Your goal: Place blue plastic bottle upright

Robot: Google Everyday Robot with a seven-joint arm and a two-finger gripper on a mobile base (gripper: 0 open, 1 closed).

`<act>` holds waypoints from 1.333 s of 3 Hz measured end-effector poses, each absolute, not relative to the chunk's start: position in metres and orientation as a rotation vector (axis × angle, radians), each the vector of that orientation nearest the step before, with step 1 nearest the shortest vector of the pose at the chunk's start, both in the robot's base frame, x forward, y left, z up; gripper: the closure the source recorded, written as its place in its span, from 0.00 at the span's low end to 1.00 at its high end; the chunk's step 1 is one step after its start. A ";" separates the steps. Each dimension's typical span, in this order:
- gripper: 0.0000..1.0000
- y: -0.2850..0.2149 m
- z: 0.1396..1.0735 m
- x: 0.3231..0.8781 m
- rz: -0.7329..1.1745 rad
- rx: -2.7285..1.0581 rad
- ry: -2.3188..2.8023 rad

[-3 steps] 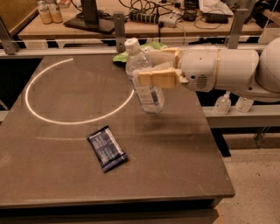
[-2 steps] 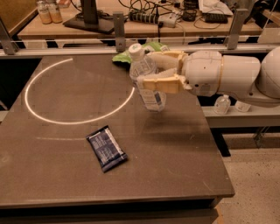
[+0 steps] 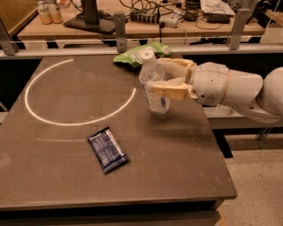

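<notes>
The blue plastic bottle is clear and ribbed, with a white cap and a blue-and-white label. It stands nearly upright at the right-centre of the dark table, its base at or just above the tabletop. My gripper reaches in from the right. Its tan fingers are shut on the bottle's middle, one in front and one behind.
A flat dark blue snack packet lies front-centre. A green bag lies at the back edge, just behind the bottle. A white arc is marked on the left half. The table's right edge is near the bottle. Small bottles stand on the rear bench.
My gripper has carried the bottle slightly right and down. The bottle has gone from tilted to nearly upright, with its base close to the tabletop.
</notes>
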State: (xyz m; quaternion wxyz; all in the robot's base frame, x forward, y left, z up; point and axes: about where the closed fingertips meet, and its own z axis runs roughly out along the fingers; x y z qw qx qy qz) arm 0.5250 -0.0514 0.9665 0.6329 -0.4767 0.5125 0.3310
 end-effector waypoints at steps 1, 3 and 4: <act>1.00 -0.056 0.960 0.528 0.761 -1.060 1.197; 0.61 -0.065 0.944 0.537 0.798 -0.944 1.314; 0.38 -0.068 0.941 0.538 0.805 -0.916 1.337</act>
